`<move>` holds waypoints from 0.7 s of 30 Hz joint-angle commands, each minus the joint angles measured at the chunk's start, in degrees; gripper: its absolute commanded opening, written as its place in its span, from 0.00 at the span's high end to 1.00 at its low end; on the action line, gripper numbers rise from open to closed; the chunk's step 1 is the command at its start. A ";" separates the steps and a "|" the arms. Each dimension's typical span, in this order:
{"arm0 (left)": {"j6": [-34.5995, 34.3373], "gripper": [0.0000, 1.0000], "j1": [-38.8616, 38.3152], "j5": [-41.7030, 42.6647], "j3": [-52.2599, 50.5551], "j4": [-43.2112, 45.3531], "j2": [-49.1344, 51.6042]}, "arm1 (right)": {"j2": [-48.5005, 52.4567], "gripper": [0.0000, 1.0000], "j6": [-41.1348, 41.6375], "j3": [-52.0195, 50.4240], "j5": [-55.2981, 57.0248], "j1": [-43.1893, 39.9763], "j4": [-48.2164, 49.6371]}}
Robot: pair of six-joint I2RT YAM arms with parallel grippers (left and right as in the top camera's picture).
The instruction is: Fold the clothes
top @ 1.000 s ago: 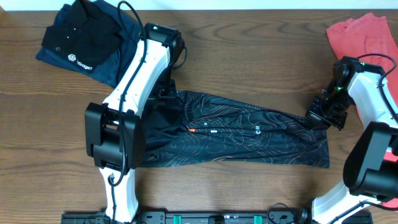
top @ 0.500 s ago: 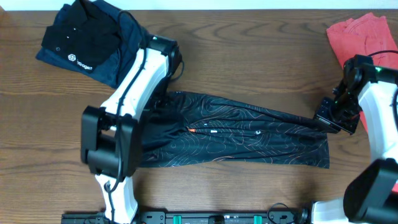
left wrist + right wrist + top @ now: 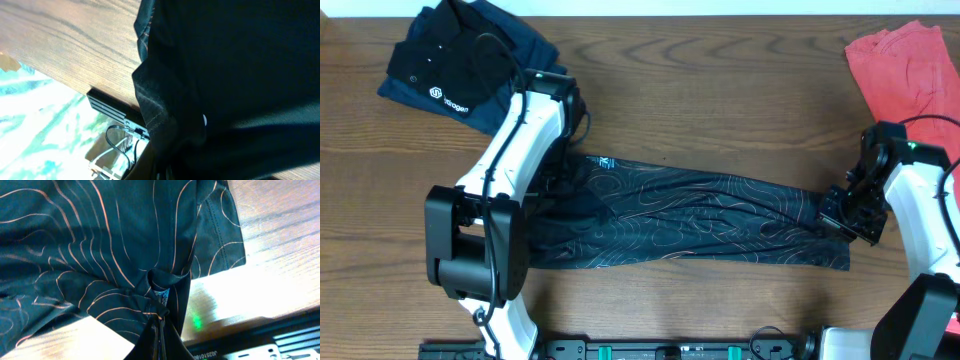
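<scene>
The clothes, a black jersey [image 3: 700, 215] with fine orange-white contour lines, lie stretched in a long band across the middle of the table. My left gripper [image 3: 563, 170] is at its back left corner, shut on the fabric. In the left wrist view the dark cloth [image 3: 235, 75] hangs over the fingers and hides them. My right gripper [image 3: 832, 218] is at the jersey's right end, shut on a bunched pinch of cloth [image 3: 161, 311]. The rest of the jersey [image 3: 90, 240] drapes away from that pinch.
A plain black polo [image 3: 460, 70] with a white logo lies at the back left. A coral-red garment [image 3: 905, 60] lies at the back right corner. A black rail [image 3: 670, 350] runs along the table's front edge.
Both grippers moved toward the front edge with the jersey's back edge, the left one also going left. The jersey is now pulled longer and flatter, and the row of small logos no longer shows.
</scene>
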 commanded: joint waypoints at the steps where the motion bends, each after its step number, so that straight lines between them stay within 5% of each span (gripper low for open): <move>1: -1.29 0.94 2.21 -0.92 -0.72 -0.20 -0.59 | -0.96 0.99 3.28 -0.68 -0.04 0.09 0.74; 21: -1.03 0.84 6.21 -0.92 -1.68 -0.11 -0.59 | -7.48 0.99 3.93 -0.72 0.81 -7.91 0.37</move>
